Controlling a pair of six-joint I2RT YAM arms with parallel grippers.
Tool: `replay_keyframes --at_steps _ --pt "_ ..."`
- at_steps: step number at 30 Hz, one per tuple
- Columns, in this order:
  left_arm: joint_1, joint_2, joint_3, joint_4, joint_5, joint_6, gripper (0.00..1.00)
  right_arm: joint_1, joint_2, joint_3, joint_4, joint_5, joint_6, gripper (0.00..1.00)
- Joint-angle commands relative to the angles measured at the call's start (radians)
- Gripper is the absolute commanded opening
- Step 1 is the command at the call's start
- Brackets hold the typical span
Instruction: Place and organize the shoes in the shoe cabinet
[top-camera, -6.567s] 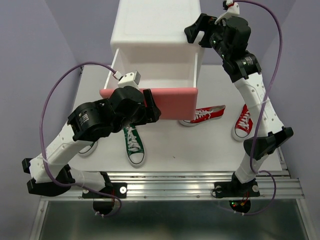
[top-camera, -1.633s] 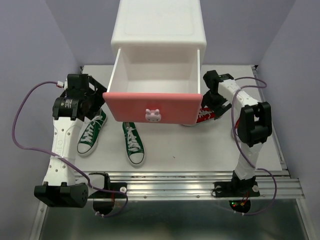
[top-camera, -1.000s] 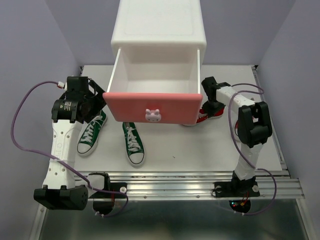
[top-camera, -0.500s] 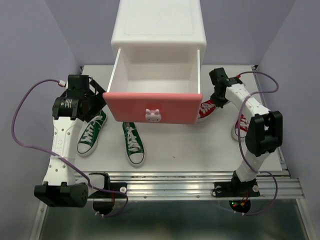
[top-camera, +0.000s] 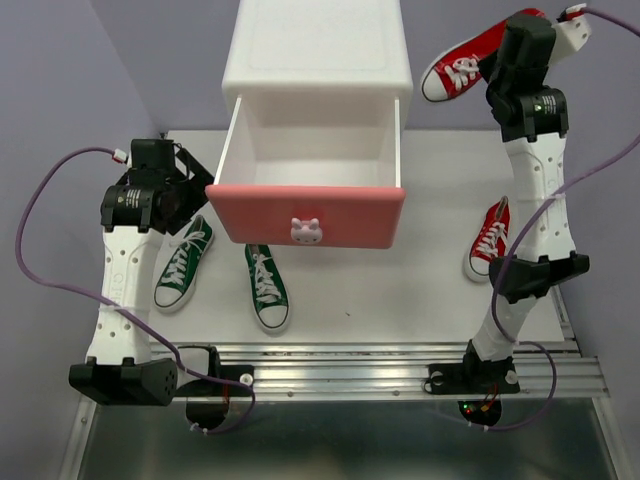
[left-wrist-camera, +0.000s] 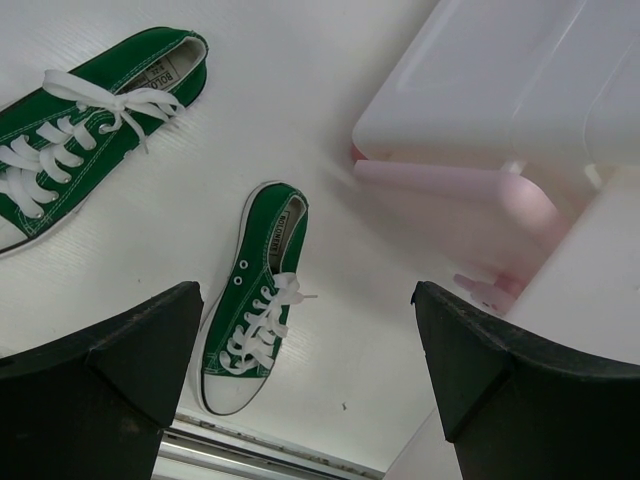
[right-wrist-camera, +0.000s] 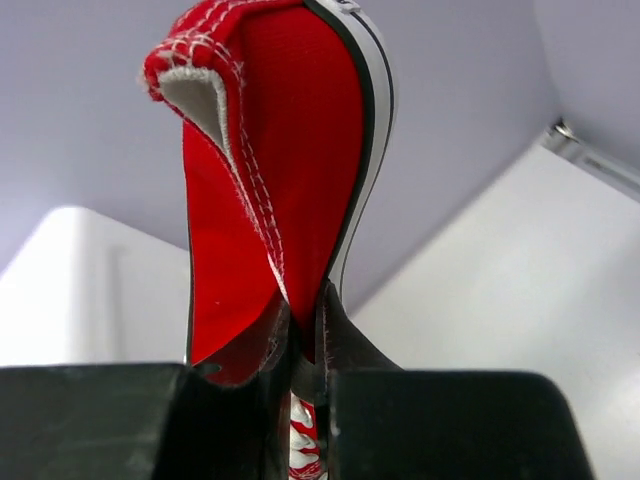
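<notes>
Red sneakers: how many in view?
2. One red sneaker in the right gripper, aloft beside the shoe cabinet; other red sneaker on the table, right side.

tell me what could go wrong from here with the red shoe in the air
1. The right gripper pinches only a thin canvas edge of the red shoe, so it could slip out or swing.
2. Its toe points toward the cabinet; on the way to the open drawer it might clip a wall.
</notes>
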Motion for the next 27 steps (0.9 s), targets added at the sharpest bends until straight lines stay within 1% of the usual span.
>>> replay_keyframes --at_steps 1,2,4,5,6,7,8,9,10,12,13,14,17,19,22,25,27 --pt "0.011 -0.001 0.061 -0.01 0.015 0.014 0.99 0.006 -0.042 0.076 0.197 0.047 -0.042 0.01" --pt "0.011 -0.001 0.064 -0.008 0.029 0.014 0.99 0.006 -0.066 -0.001 0.31 0.021 -0.048 0.01" --pt "0.011 -0.002 0.064 -0.004 0.031 0.017 0.99 0.006 -0.129 -0.071 0.425 -0.031 -0.051 0.01" --pt "0.011 -0.002 0.064 0.0 0.032 0.016 0.99 0.006 -0.134 -0.085 0.478 -0.066 -0.06 0.01" --pt "0.011 -0.001 0.061 0.001 0.032 0.02 0.99 0.006 -0.116 -0.05 0.534 -0.145 -0.08 0.01" --pt "0.011 0.001 0.059 0.001 0.035 0.022 0.99 0.006 -0.115 -0.012 0.55 -0.195 -0.089 0.01" --pt "0.011 0.002 0.059 0.003 0.04 0.022 0.99 0.006 -0.073 0.037 0.558 -0.274 -0.088 0.01" --pt "0.011 0.004 0.055 0.003 0.043 0.022 0.99 0.006 -0.054 0.114 0.566 -0.316 -0.077 0.01" --pt "0.011 0.005 0.055 0.004 0.046 0.022 0.99 0.006 -0.04 0.127 0.578 -0.353 -0.062 0.01" --pt "0.011 0.007 0.052 0.004 0.047 0.022 0.99 0.006 -0.055 0.095 0.653 -0.448 0.016 0.01" --pt "0.011 0.005 0.05 0.004 0.047 0.02 0.99 0.006 -0.069 0.032 0.682 -0.477 0.033 0.01" --pt "0.011 0.005 0.049 0.004 0.047 0.022 0.99 0.006 -0.088 0.012 0.713 -0.52 0.082 0.01" --pt "0.011 -0.002 0.041 0.001 0.047 0.022 0.99 0.015 -0.082 0.045 0.719 -0.539 0.101 0.01" --pt "0.011 -0.011 0.03 0.001 0.047 0.017 0.99 0.026 -0.069 0.061 0.763 -0.572 0.113 0.0" --pt "0.011 -0.024 0.007 0.006 0.047 0.01 0.99 0.037 -0.046 0.093 0.785 -0.589 0.164 0.01" --pt "0.011 -0.025 0.004 0.009 0.047 0.006 0.99 0.046 -0.057 0.07 0.802 -0.521 0.179 0.01" --pt "0.011 -0.025 0.004 0.01 0.047 0.006 0.99 0.046 -0.069 0.039 0.88 -0.456 0.179 0.01"
